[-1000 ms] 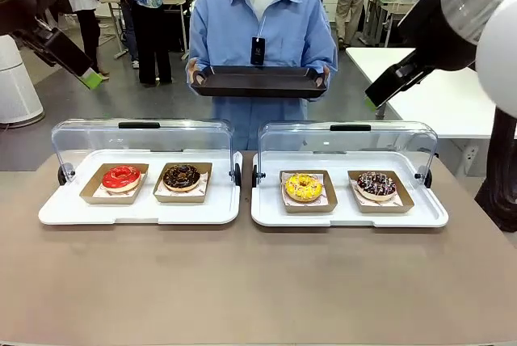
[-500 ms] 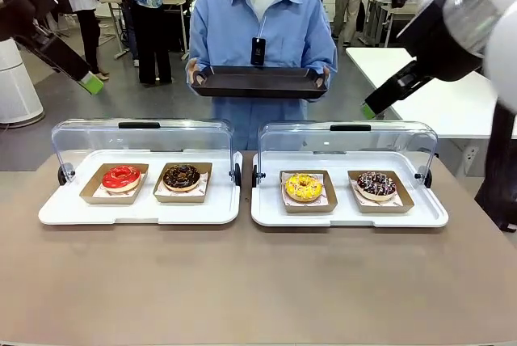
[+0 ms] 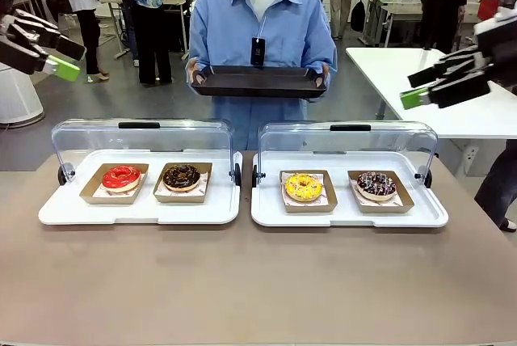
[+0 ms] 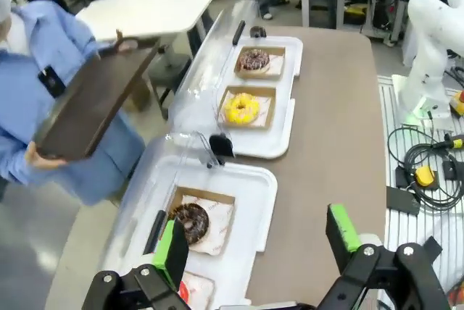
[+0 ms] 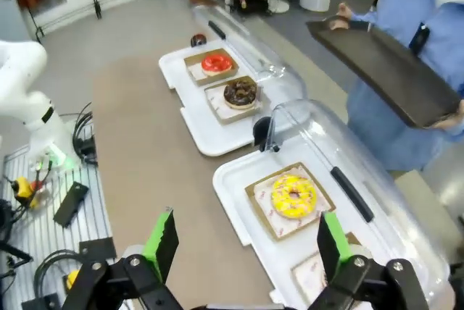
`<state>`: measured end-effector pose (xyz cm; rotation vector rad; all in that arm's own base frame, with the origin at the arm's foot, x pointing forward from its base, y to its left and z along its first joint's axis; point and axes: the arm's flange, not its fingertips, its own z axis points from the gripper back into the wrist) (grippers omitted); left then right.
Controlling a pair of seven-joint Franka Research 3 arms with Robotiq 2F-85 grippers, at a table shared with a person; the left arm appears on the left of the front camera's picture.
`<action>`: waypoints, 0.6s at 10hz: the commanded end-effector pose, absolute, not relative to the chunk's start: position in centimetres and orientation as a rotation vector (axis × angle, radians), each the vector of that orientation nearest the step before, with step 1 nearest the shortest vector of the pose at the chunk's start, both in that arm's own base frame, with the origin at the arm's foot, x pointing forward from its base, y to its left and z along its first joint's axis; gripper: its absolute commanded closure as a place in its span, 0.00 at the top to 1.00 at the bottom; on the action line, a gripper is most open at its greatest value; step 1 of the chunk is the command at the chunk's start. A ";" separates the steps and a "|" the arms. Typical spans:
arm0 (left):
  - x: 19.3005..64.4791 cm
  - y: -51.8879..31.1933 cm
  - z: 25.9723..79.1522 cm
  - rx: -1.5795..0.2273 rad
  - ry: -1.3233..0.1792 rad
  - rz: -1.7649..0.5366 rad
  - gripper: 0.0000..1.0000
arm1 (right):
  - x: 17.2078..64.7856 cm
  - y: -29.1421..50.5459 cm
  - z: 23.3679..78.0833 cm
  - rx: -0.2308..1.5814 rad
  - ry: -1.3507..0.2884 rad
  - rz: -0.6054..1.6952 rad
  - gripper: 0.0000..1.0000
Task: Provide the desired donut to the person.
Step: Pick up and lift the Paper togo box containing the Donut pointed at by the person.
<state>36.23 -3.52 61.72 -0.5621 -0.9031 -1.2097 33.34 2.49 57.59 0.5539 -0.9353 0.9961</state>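
A brown table [image 3: 258, 281] seen from the robot's side. At its far edge stands a person [image 3: 262, 31] in a light blue shirt, holding an empty dark tray [image 3: 258, 81] level in front of the body.

Two white serving trays lie side by side along the far half of the table, each with a clear cover [image 3: 141, 132] raised at the back.
- **The left white tray [image 3: 137, 210]:** holds a red-iced donut [image 3: 121, 176] towards the table's left edge. A chocolate donut [image 3: 182, 175] sits just beside it, nearer the middle.
- **The right white tray [image 3: 347, 215]:** holds a yellow donut [image 3: 304, 187] nearer the middle. A dark donut with pale sprinkles [image 3: 376, 184] sits towards the table's right edge.

Each donut sits in its own shallow cardboard holder [image 3: 305, 203], and none is touched.

The left gripper [image 3: 73, 59] hangs in the air beyond the table's far left corner, its green-padded fingers spread and holding nothing. In its wrist view the left gripper [image 4: 257, 241] looks down on the chocolate donut. The right gripper [image 3: 414, 89] hangs beyond the far right corner, also spread wide and empty. From its wrist view, the right gripper [image 5: 246, 241] looks over the yellow donut.
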 end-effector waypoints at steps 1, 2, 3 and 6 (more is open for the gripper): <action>37.3 -1.9 60.1 -0.584 -0.932 -1.181 1.00 | 32.6 0.4 54.9 0.580 -0.970 0.923 1.00; 37.6 -0.8 60.0 -0.599 -0.925 -1.158 1.00 | 32.4 -0.8 54.3 0.577 -0.994 0.918 1.00; 37.1 0.0 59.9 -0.610 -0.924 -1.150 1.00 | 32.1 -1.7 53.7 0.562 -0.992 0.924 1.00; 36.4 1.1 60.0 -0.597 -0.879 -1.169 1.00 | 31.6 -3.5 52.4 0.541 -0.930 0.966 1.00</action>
